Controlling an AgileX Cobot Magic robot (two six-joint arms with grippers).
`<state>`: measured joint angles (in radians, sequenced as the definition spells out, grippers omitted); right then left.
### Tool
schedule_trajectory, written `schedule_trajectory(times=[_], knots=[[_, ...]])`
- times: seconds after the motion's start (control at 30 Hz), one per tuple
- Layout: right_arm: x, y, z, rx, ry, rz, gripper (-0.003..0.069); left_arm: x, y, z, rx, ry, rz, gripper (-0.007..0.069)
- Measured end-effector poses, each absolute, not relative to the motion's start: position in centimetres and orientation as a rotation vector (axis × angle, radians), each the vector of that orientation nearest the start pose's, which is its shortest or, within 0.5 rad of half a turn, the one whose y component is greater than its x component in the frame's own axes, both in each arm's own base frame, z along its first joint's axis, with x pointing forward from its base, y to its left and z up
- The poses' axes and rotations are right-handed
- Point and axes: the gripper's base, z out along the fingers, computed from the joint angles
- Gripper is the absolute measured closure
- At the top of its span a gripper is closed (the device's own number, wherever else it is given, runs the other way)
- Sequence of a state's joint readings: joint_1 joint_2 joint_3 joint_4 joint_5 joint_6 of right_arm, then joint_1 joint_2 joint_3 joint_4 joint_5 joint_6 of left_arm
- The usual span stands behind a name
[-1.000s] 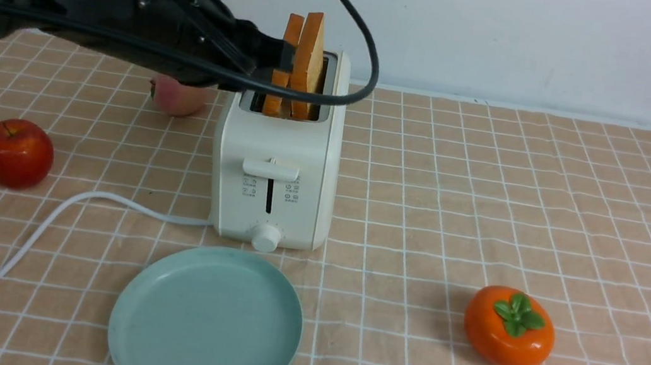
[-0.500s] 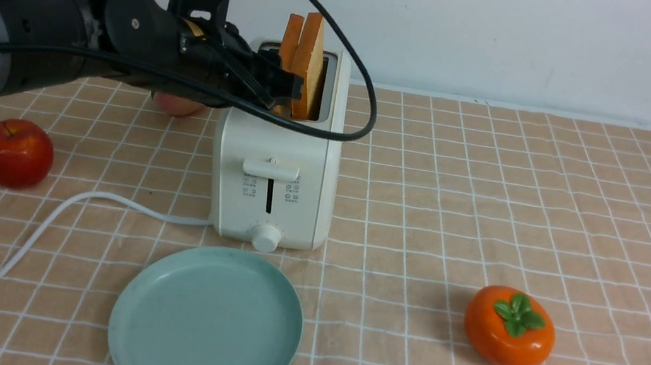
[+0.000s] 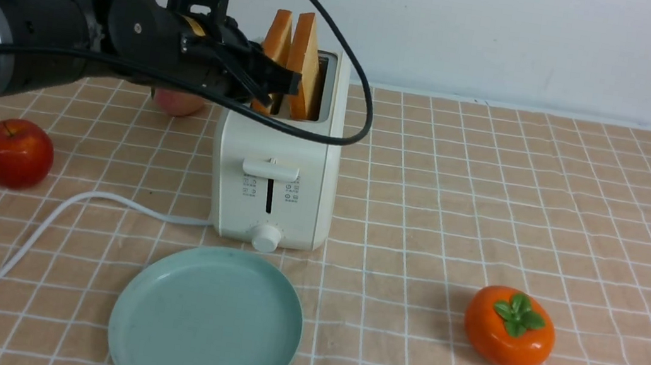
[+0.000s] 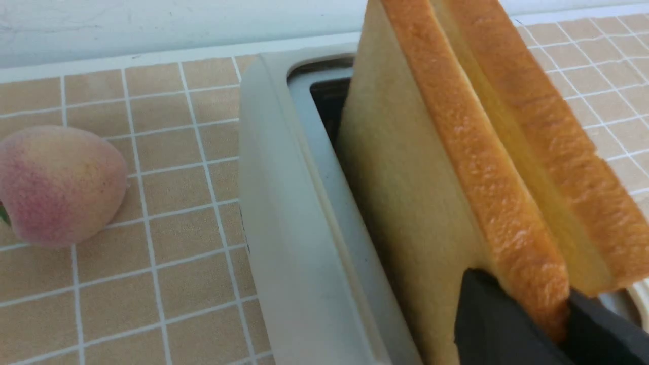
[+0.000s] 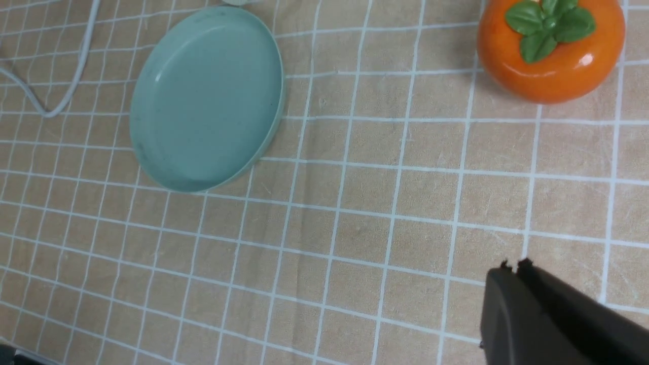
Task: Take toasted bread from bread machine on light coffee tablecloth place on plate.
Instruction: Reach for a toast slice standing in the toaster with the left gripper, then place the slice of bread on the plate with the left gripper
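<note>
The cream-white bread machine [image 3: 274, 188] stands on the light coffee tablecloth [image 3: 489, 199] with two slices of toasted bread upright in its slots. My left gripper [image 3: 279, 84] reaches in from the left. It is shut on the front crust edge of the left slice [image 3: 277, 39]. In the left wrist view that slice [image 4: 405, 203] sits between the black fingers [image 4: 492, 324] of the left gripper [image 4: 550, 314]. The other slice [image 4: 557, 152] stands apart from it. The mint-green plate [image 3: 207, 322] lies in front of the bread machine. My right gripper [image 5: 513, 263] hovers shut over the cloth near the front right.
A red apple [image 3: 14, 153] sits at the left and a peach [image 3: 177, 103] lies behind my left arm. An orange persimmon [image 3: 509, 326] rests at the front right. The toaster's white cord [image 3: 38, 231] loops across the left front. A white wall backs the table.
My left gripper has closed on the left slice's edge. Both slices have shifted slightly to the left and stand apart. The right gripper has hardly moved.
</note>
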<state>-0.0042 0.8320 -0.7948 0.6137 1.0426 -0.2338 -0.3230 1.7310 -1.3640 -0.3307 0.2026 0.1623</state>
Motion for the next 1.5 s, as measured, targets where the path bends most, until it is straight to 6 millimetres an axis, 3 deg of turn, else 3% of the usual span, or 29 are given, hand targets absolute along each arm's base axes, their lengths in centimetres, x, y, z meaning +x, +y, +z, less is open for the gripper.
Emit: schedule_trajectory(times=[0.1, 0.17, 0.27, 0.37, 0.5, 0.53, 0.57, 0.63, 0.73, 0.77, 0.83, 0.93, 1.03, 1.5], knots=[[13.7, 4.5, 33.0, -0.089, 2.425, 0.686, 0.0655, 37.4, -13.1, 33.3, 0.255, 1.998, -0.338, 0.0586], [13.7, 4.5, 33.0, -0.090, 2.424, 0.685, 0.0655, 35.2, -12.4, 36.5, 0.252, 1.942, -0.349, 0.0586], [13.7, 4.5, 33.0, -0.089, 2.424, 0.685, 0.0653, 32.9, -11.7, 39.4, 0.217, 1.906, -0.390, 0.0586], [13.8, 4.4, 33.1, -0.090, 2.416, 0.680, 0.0650, 28.0, -10.3, 43.5, 0.137, 1.886, -0.485, 0.0586], [13.8, 4.5, 33.1, -0.086, 2.409, 0.683, 0.0646, 24.5, -9.4, 44.8, 0.050, 1.967, -0.571, 0.0586], [13.8, 4.5, 33.1, -0.085, 2.408, 0.686, 0.0645, 22.8, -9.0, 43.7, -0.003, 2.056, -0.603, 0.0586], [13.8, 4.5, 33.1, -0.086, 2.407, 0.687, 0.0645, 22.7, -8.9, 43.8, -0.008, 2.058, -0.607, 0.0586], [13.8, 4.5, 33.2, -0.086, 2.404, 0.693, 0.0645, 21.6, -8.6, 41.3, -0.049, 2.151, -0.615, 0.0586], [13.8, 4.6, 33.3, -0.080, 2.397, 0.712, 0.0643, 20.4, -8.4, 34.9, -0.133, 2.281, -0.631, 0.0586], [13.8, 4.6, 33.3, -0.080, 2.397, 0.712, 0.0643, 20.4, -8.4, 34.5, -0.142, 2.287, -0.637, 0.0586], [13.8, 4.6, 33.3, -0.080, 2.396, 0.712, 0.0639, 19.9, -8.4, 30.3, -0.243, 2.328, -0.694, 0.0586], [13.9, 4.6, 33.3, -0.078, 2.392, 0.710, 0.0636, 19.9, -8.5, 27.6, -0.317, 2.326, -0.745, 0.0586], [14.0, 4.6, 33.3, -0.072, 2.381, 0.704, 0.0636, 20.7, -8.8, 25.9, -0.338, 2.308, -0.764, 0.0586], [14.1, 4.5, 33.4, -0.065, 2.364, 0.695, 0.0628, 23.6, -10.5, 22.3, -0.273, 2.348, -0.830, 0.0586]])
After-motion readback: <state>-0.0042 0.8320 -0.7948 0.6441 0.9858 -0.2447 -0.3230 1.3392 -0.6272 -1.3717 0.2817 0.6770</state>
